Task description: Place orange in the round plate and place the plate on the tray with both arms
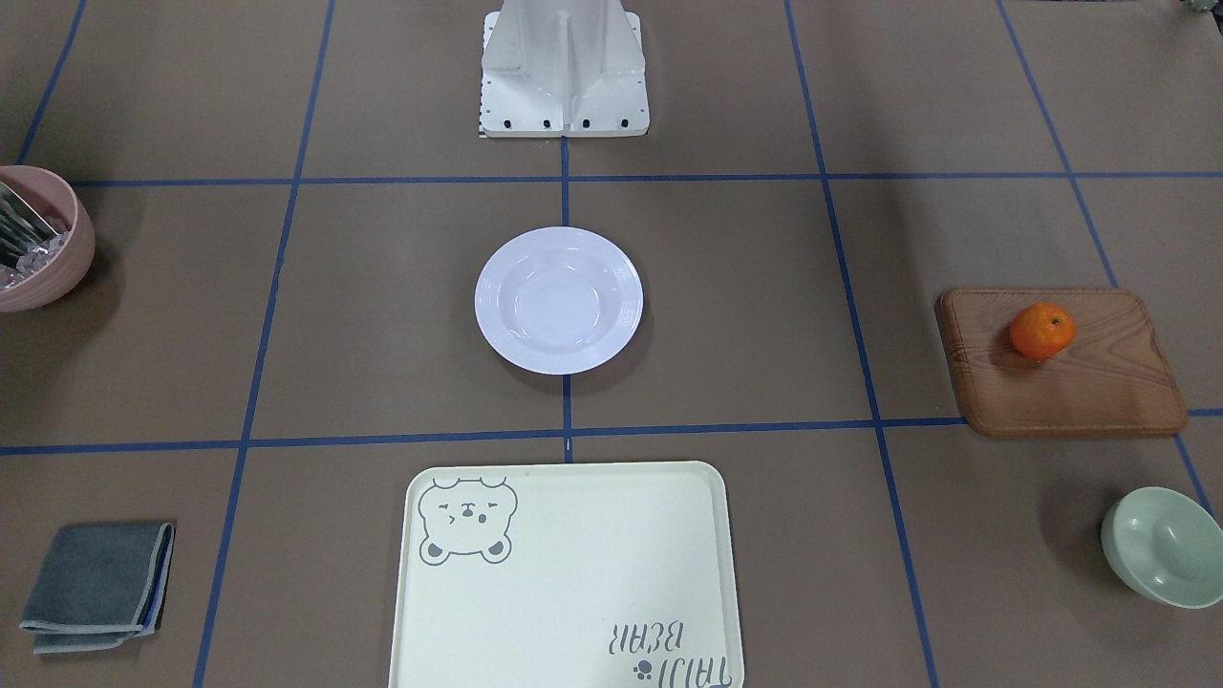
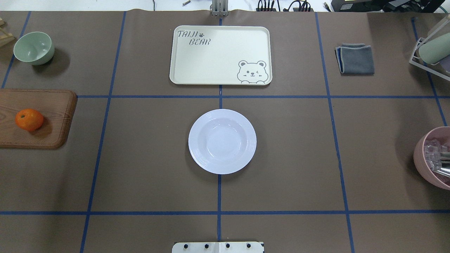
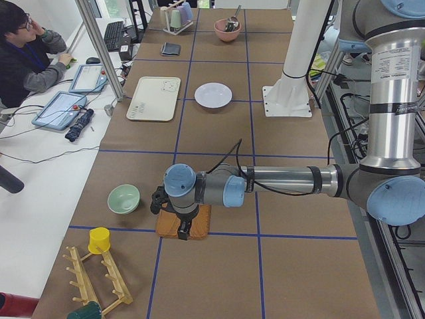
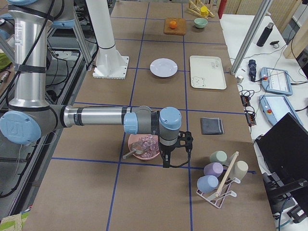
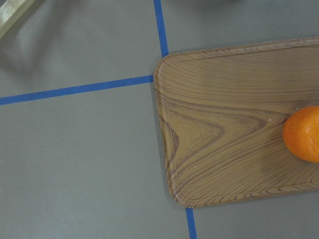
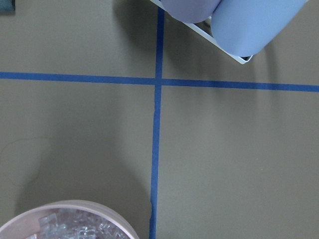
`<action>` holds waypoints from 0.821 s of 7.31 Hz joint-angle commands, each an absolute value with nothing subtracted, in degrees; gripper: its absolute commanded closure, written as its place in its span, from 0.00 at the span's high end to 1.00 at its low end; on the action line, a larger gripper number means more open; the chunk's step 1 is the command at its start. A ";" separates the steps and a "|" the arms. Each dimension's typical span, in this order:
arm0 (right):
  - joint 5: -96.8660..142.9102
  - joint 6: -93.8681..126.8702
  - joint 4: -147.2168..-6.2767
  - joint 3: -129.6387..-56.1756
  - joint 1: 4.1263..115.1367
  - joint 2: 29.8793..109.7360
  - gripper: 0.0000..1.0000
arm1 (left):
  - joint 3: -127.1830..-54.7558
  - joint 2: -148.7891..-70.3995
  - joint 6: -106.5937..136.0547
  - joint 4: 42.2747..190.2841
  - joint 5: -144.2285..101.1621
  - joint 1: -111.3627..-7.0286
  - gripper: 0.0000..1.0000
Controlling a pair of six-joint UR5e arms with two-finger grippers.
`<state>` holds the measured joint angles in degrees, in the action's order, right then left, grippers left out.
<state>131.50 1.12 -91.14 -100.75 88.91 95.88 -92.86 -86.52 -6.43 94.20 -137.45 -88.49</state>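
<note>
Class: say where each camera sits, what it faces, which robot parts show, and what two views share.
Front-facing: across the table, facing the robot's base; no arms.
Overhead: above the table, down onto the plate; base's edge only.
Left side: table's end; left arm above the board.
Right side: opposite end; right arm above the pink bowl.
Left wrist: down on the orange; no robot part.
Right wrist: down on the bowl's rim; no robot part.
Shared: tray, in front-facing and overhead.

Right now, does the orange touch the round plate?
Apart. The overhead view shows the orange on the wooden board, with bare table between it and the round plate.
</note>
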 commanded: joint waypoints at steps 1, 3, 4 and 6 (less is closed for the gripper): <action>131.66 1.14 -90.97 -101.78 88.51 94.06 1.00 | -93.25 -86.83 -6.50 94.65 -136.85 -88.42 1.00; 131.40 1.84 -81.80 -101.17 88.51 92.02 1.00 | -93.95 -88.15 -6.24 95.36 -136.41 -88.50 1.00; 131.22 1.93 -76.00 -99.94 88.51 92.02 1.00 | -94.83 -88.76 -6.24 95.54 -136.41 -88.51 1.00; 131.74 2.02 -73.22 -99.05 88.51 92.11 1.00 | -94.31 -90.52 -6.07 101.46 -136.41 -88.51 1.00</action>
<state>131.44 1.96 -75.31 -99.30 88.51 92.08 -94.61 -89.43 -6.21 97.24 -136.41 -88.50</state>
